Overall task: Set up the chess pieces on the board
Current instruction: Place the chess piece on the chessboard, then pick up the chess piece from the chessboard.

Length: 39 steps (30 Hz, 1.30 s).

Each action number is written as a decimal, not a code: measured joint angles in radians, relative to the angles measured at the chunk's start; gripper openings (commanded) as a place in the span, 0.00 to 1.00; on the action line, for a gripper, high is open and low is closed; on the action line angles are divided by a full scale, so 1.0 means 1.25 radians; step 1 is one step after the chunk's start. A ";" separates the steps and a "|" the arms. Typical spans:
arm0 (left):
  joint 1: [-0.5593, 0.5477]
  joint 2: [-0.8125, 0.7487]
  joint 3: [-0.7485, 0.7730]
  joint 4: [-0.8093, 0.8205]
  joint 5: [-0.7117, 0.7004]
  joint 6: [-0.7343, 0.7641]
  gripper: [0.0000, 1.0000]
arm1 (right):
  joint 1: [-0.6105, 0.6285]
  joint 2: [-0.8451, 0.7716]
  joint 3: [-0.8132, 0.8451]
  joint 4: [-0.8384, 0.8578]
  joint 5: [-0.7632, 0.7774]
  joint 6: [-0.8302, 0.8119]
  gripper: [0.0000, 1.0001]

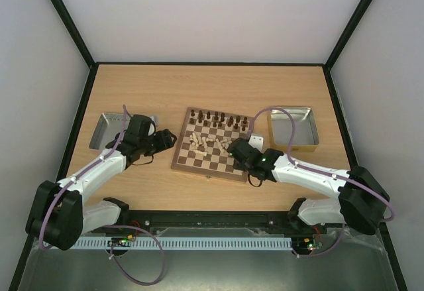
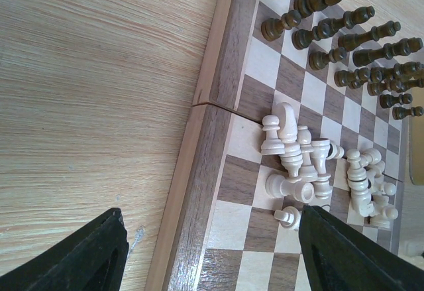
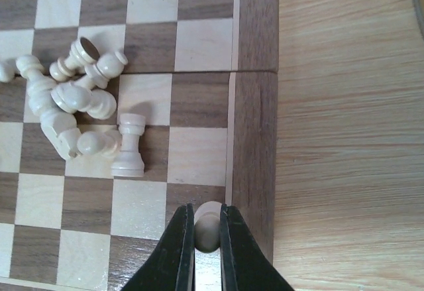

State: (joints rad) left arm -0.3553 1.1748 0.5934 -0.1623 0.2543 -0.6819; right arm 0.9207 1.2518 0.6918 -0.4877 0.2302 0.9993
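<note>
The chessboard [image 1: 213,166] lies mid-table. Dark chessmen [image 1: 218,120] stand in its far rows; they also show in the left wrist view [image 2: 358,39]. Pale chessmen [image 1: 202,140] lie heaped on the board's middle, seen as a heap in the left wrist view [image 2: 305,165] and in the right wrist view [image 3: 73,105]. My right gripper [image 3: 207,234] is shut on a pale pawn [image 3: 207,228] over the board's right edge squares, beside the border [image 3: 252,145]. My left gripper [image 2: 212,251] is open and empty over the board's left border [image 2: 199,191]; a lying pale pawn [image 2: 288,217] is by its right finger.
A grey metal tray [image 1: 106,128] sits left of the board behind my left arm. A second metal tray [image 1: 293,128] sits right of the board. Bare wooden table [image 1: 212,85] lies beyond the board, with black frame walls around.
</note>
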 measured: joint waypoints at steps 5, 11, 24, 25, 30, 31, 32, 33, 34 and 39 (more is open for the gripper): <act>0.000 0.000 0.000 0.000 0.000 0.000 0.72 | 0.000 0.022 -0.015 0.028 -0.028 -0.001 0.06; 0.000 0.000 0.000 0.000 0.000 0.000 0.72 | 0.000 0.043 -0.020 0.057 -0.043 -0.004 0.08; 0.000 0.000 0.000 0.000 0.000 0.000 0.72 | 0.000 0.057 -0.011 0.057 -0.038 -0.012 0.31; 0.000 0.000 0.000 0.000 0.000 0.000 0.72 | 0.000 0.056 -0.005 0.053 -0.037 -0.013 0.32; 0.000 0.000 0.000 0.000 -0.001 0.000 0.72 | 0.000 0.045 0.047 0.034 -0.027 -0.022 0.32; 0.000 -0.001 0.000 0.000 -0.001 0.000 0.72 | 0.000 0.045 0.058 0.034 -0.026 -0.024 0.31; 0.000 -0.001 0.000 0.000 -0.001 0.000 0.72 | 0.000 0.046 0.071 0.033 -0.025 -0.026 0.27; 0.000 -0.001 0.000 0.000 -0.001 0.000 0.72 | 0.000 0.048 0.081 0.032 -0.025 -0.028 0.25; 0.000 -0.001 0.000 0.000 -0.001 0.000 0.72 | 0.000 0.054 0.093 0.031 -0.024 -0.030 0.21; 0.000 -0.001 0.000 -0.001 -0.001 0.000 0.72 | 0.000 0.119 0.122 0.029 -0.028 -0.038 0.12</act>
State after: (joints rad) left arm -0.3553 1.1740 0.5934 -0.1635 0.2531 -0.6815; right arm 0.9207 1.4010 0.8448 -0.4515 0.1955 0.9524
